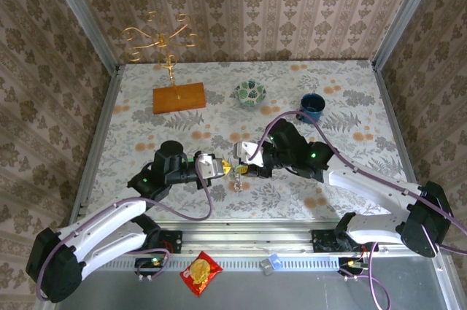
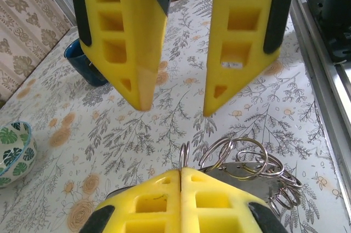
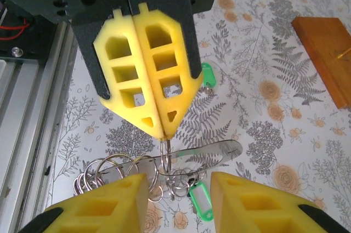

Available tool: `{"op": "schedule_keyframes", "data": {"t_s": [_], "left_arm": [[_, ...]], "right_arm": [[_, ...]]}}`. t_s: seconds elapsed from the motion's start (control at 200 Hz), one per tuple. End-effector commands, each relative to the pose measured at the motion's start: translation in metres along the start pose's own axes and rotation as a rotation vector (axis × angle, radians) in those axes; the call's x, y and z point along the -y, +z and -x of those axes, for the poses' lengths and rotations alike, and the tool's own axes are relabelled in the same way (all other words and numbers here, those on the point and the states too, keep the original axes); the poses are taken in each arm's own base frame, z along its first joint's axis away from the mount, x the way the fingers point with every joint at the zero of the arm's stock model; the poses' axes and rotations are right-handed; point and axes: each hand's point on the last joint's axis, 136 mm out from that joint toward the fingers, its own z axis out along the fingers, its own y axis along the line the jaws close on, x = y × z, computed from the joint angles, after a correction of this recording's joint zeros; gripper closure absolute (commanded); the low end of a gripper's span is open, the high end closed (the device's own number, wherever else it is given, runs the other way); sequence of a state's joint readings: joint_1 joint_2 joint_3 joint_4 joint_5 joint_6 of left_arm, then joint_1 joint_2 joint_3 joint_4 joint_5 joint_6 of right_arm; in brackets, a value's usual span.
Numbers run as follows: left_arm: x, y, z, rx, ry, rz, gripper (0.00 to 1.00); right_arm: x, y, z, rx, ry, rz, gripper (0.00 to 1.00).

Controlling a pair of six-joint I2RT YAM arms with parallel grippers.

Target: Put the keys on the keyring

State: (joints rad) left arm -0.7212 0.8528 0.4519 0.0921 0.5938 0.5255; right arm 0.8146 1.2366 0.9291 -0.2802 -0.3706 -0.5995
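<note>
My left gripper [image 2: 181, 171] is shut on a thin double-coil split ring [image 2: 184, 157] that stands upright between its yellow fingers. That ring is threaded on the keyring [image 3: 219, 151], a long flat metal loop carrying several more split rings [image 3: 109, 171]. One green-tagged key [image 3: 201, 202] hangs among small rings under the held ring. Another green key [image 3: 207, 74] lies on the table behind the left gripper [image 3: 163, 133]. My right gripper [image 3: 178, 179] is open and faces the left one, with the ring cluster just beyond its fingertips. From above, both grippers [image 1: 219, 168] [image 1: 245, 161] meet at the table's middle front.
A blue mug [image 1: 313, 104] stands at the back right and a patterned green bowl [image 1: 250, 92] at the back middle. A gold wire stand on a wooden base [image 1: 179, 97] is at the back left. A red-and-yellow snack packet [image 1: 201, 273] lies on the front ledge by the rail.
</note>
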Motion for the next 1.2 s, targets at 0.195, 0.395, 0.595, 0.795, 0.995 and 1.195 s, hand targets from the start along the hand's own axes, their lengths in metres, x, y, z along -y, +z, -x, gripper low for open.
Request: {"op": "schedule_keyframes", "data": {"t_s": [0.195, 0.395, 0.595, 0.795, 0.995, 1.195], "left_arm": [[-0.001, 0.000, 0.003, 0.004, 0.031, 0.012, 1.00], [0.000, 0.000, 0.005, 0.011, 0.030, 0.009, 1.00], [-0.002, 0.000, 0.009, 0.028, 0.020, 0.017, 1.00], [-0.017, -0.009, 0.004, 0.050, -0.071, 0.116, 0.75], [-0.025, -0.021, 0.004, 0.158, -0.175, 0.191, 0.53], [-0.019, -0.010, -0.002, 0.171, -0.219, 0.134, 0.58]], "right_arm": [[-0.002, 0.020, -0.005, -0.020, -0.029, 0.007, 0.69], [-0.003, 0.025, -0.004, -0.015, -0.030, 0.011, 0.80], [-0.005, 0.027, -0.001, -0.003, -0.025, 0.027, 0.95], [-0.002, 0.019, 0.000, 0.077, 0.023, 0.030, 1.00], [0.005, 0.010, 0.009, 0.207, 0.076, 0.072, 1.00], [0.001, 0.010, 0.010, 0.232, 0.088, 0.099, 1.00]]}}
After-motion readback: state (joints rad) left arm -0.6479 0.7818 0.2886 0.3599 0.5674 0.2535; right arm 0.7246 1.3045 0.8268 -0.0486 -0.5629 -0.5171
